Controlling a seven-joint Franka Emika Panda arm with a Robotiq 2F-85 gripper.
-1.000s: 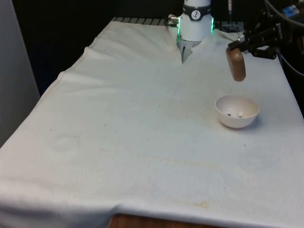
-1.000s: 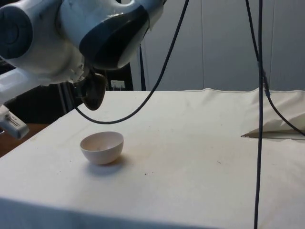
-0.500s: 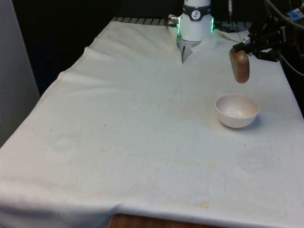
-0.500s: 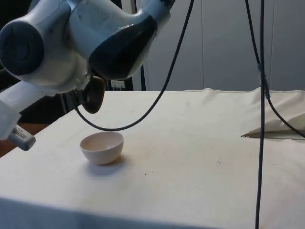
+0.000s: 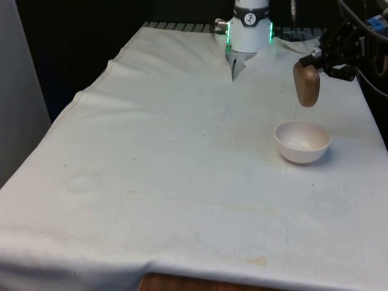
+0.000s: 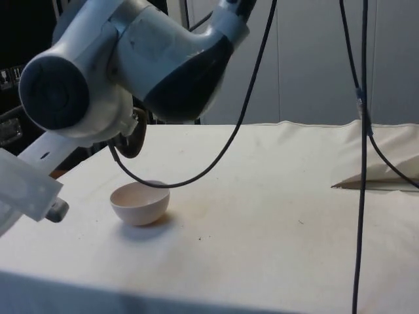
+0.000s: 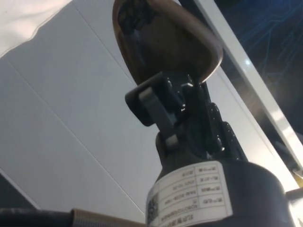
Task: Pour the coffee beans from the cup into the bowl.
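A brown cup (image 5: 306,85) hangs in the air above and a little behind the white bowl (image 5: 302,141), clear of its rim. My gripper (image 5: 313,62) is shut on the cup's upper edge, on the front view's right. The side view has the cup (image 6: 133,135) partly behind the arm, over the bowl (image 6: 140,202). In the wrist view the gripper (image 7: 165,92) clamps the cup (image 7: 163,35), which is turned away from upright against a pale wall. A few small specks lie inside the bowl.
The white cloth (image 5: 170,151) covers the table, with a fold near the robot base (image 5: 250,27). The table's edge runs close to the bowl on the front view's right. Black cables (image 6: 359,131) hang across the side view.
The cup has shifted slightly towards the front view's right while still held. In the side view the arm has swung further round and hides more of the cup. The bowl has stayed put.
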